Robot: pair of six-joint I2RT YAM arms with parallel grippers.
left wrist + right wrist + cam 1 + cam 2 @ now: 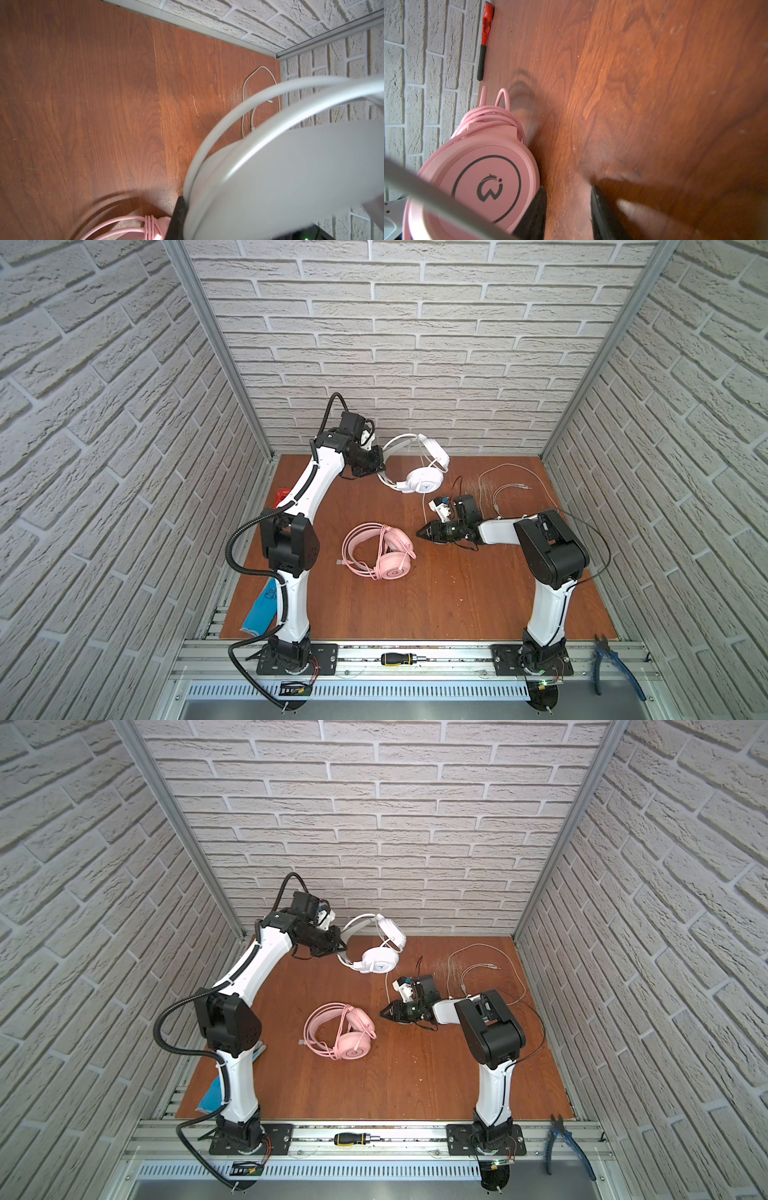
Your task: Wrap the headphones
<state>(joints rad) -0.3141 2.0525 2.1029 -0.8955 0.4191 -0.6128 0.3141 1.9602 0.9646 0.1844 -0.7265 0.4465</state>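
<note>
Screwdriver (401,659) on front rail, not relevant; pink headphones (380,549) lie mid-table, cable wound round headband, look done. Just beside them right gripper (420,532) sits low over table (415,605), jaws part open, bare wood between them in wrist view, white cable (423,510) hanging close but not caught. Further back white headphones (422,475) are up off table, left gripper (379,467) clamped on headband. Step looks like catching the cable: get strand squarely between jaws before closing, keep slack, wind round headband without tugging earcup
</note>
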